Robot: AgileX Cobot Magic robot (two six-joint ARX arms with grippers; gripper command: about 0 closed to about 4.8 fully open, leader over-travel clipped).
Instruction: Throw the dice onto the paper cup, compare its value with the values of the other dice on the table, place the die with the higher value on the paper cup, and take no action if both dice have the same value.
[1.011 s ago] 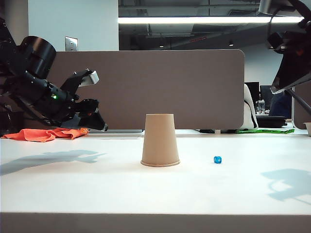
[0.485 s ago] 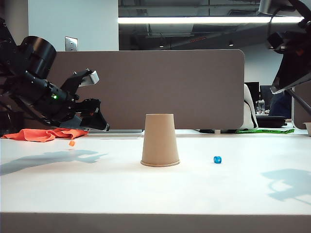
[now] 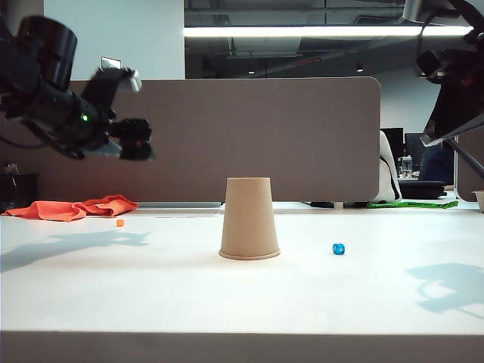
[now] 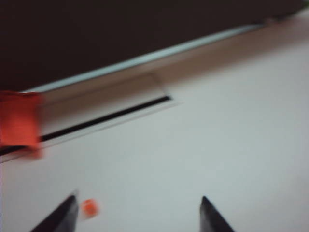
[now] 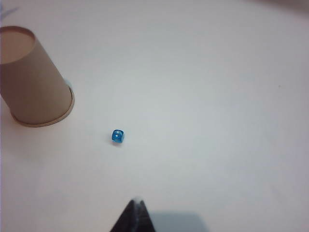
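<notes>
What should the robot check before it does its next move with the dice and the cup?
1. Orange dice at rest on the table: ok, by the orange cloth.
2. Its top number readable: cannot tell, too small.
3. Blue dice beside the paper cup, not touching: ok.
4. Left gripper open and empty, above the table: ok.
5. Right gripper shut, empty, well above the table: ok.

Motion blur smears the left gripper (image 3: pixel 140 147) at upper left of the exterior view; the orange die (image 3: pixel 119 222) is too small there for its pips to be read; the blue die (image 3: pixel 339 249) likewise; the frame's right edge cuts off the right arm; the right gripper (image 5: pixel 135 209) shows only its closed tips.
</notes>
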